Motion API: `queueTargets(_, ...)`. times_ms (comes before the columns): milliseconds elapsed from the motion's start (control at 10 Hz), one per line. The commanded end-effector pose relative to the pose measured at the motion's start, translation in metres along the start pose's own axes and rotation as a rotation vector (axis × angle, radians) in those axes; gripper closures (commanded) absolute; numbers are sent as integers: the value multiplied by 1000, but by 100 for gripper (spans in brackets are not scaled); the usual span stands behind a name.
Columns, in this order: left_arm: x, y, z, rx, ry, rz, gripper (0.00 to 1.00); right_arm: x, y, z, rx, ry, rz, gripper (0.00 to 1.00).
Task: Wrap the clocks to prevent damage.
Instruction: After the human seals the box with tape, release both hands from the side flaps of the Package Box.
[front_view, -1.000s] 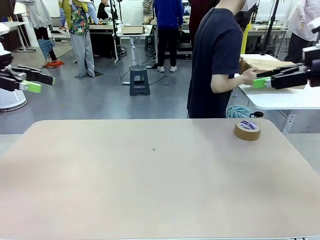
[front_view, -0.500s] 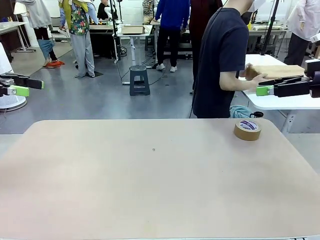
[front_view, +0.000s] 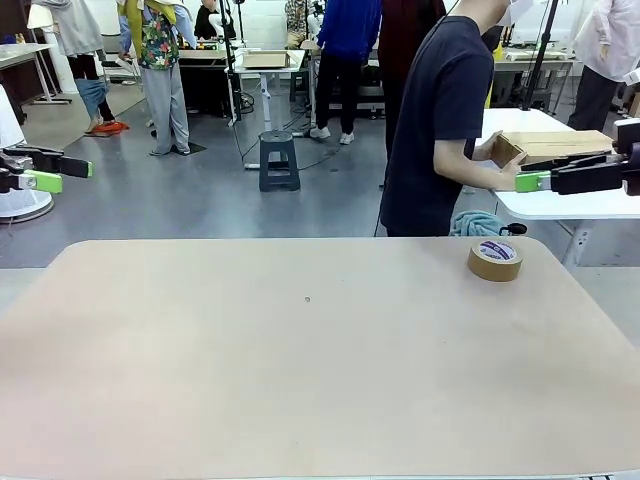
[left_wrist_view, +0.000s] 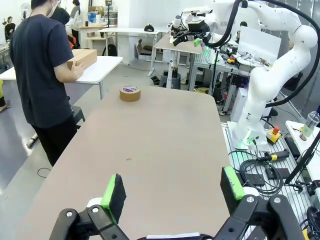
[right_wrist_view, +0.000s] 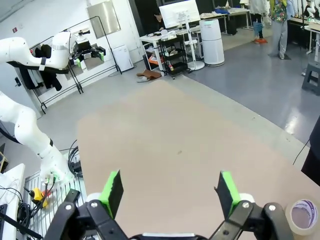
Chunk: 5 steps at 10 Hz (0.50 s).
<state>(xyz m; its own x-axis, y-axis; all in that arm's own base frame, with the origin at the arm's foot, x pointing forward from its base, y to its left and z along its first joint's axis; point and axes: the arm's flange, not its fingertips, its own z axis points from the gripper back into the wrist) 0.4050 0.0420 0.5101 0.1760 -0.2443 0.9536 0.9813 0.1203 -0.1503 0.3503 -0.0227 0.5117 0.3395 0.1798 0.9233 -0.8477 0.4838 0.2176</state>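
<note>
We see both grippers, left (left_wrist_view: 172, 192) and right (right_wrist_view: 170, 192), spread wide, empty | tape (front_view: 495, 259) on table (front_view: 300, 380) | person (front_view: 440, 130) holding, perhaps, a box (front_view: 555, 143).

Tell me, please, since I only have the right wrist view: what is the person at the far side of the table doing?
Observer: The person stands turned away, hands on a cardboard box on the white side table.
Operator: Thank you. Is the left gripper open?
Observer: Yes, the left gripper is open, with nothing between its green pads.
Operator: Anything near the roll of tape?
Observer: A teal cloth lies just beyond the roll of tape, past the table edge.
</note>
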Motion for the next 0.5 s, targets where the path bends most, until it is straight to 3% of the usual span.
queueTargets(0,3,-1,3,-1,-4,-8,0,0,1,-1,5,-5,1,0)
queueTargets(400,3,-1,3,-1,-4,-8,0,0,1,-1,5,-5,1,0)
